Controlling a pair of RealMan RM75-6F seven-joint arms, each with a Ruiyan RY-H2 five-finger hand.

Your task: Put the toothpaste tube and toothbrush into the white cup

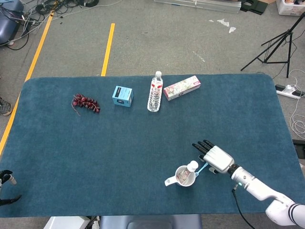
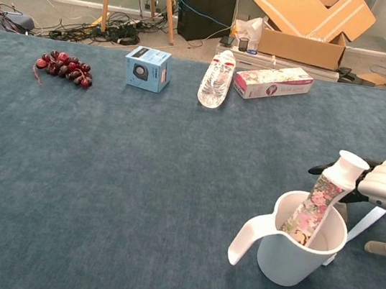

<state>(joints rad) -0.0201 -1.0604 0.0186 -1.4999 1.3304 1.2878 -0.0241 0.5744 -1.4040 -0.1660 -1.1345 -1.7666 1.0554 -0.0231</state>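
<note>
A dark blue felt-covered table (image 1: 95,152) with rounded corners carries a scatter of items. Along its far edge, from the left: a bunch of dark red grapes (image 1: 85,103), a small light-blue box (image 1: 122,96), a clear water bottle (image 1: 154,91) lying with its cap toward the far edge, and a long floral-printed carton (image 1: 181,87) set at a slant. These four sit apart from one another, the bottle just beside the carton. Near the front edge, toward the right, stands a white cup (image 2: 295,241) with a handle, well apart from the far row.
</note>
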